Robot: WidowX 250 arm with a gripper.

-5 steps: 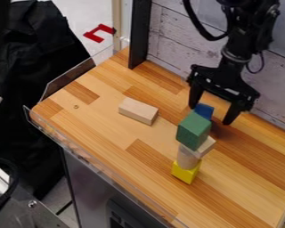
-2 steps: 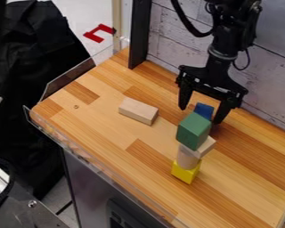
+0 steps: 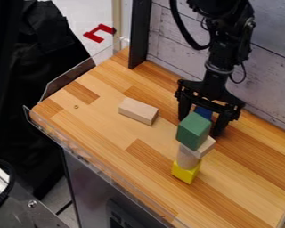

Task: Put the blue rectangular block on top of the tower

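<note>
The blue block [image 3: 203, 113] was just behind the tower's green block [image 3: 193, 130], partly hidden by it. The gripper [image 3: 201, 125] hung over it, released, its 2 fingers spread, 1 to each side of the block. Below the green block came a pale wooden block [image 3: 206, 147], a pale cylinder [image 3: 187, 158] and, lowest of the 4, a yellow block [image 3: 185, 173]. Well apart, a plain wooden block [image 3: 138, 111] lay on the wooden counter [image 3: 103, 120].
</note>
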